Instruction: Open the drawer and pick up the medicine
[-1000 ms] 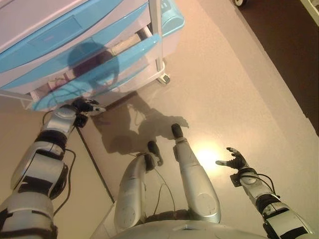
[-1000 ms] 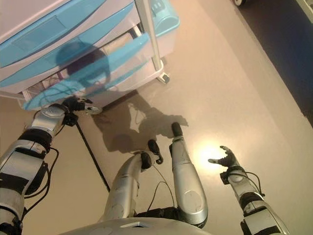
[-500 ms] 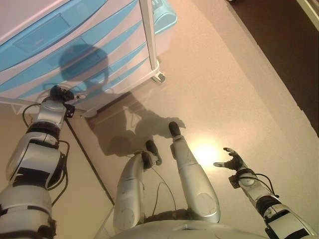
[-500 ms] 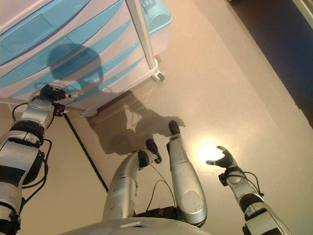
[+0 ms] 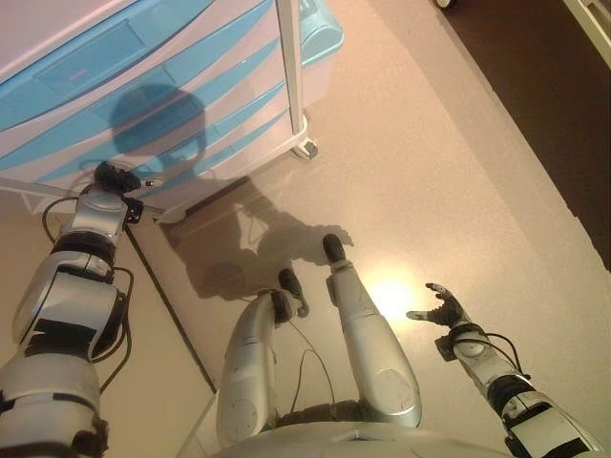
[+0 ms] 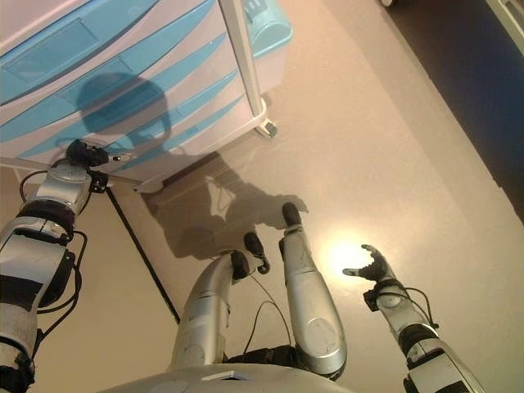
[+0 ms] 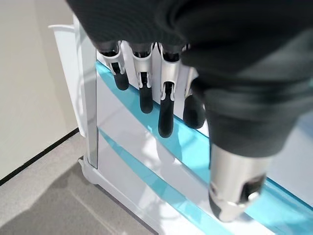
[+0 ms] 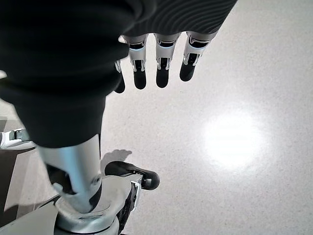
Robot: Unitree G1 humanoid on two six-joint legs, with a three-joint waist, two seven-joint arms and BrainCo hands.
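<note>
A white drawer cabinet (image 5: 239, 105) with blue drawer fronts (image 5: 115, 57) stands at the upper left, and all its drawers sit flush. No medicine shows in any view. My left hand (image 5: 113, 177) is at the cabinet's lower left corner. In the left wrist view its fingers (image 7: 166, 115) are straight, with their tips at a blue drawer front (image 7: 195, 147). My right hand (image 5: 442, 309) hangs open over the bare floor at the lower right, far from the cabinet, and holds nothing; its fingers (image 8: 162, 71) are relaxed.
The cabinet rests on small castors (image 5: 306, 148). A dark line (image 5: 167, 296) runs along the foot of the beige wall, where it meets the floor. A dark floor strip (image 5: 544, 105) lies along the right side. A pale blue bin (image 5: 323, 24) hangs on the cabinet's right end.
One second ago a lower drawer stood pulled out with things inside; now it is pushed in flush. My left hand has moved in against the cabinet front. The right hand has hardly moved.
</note>
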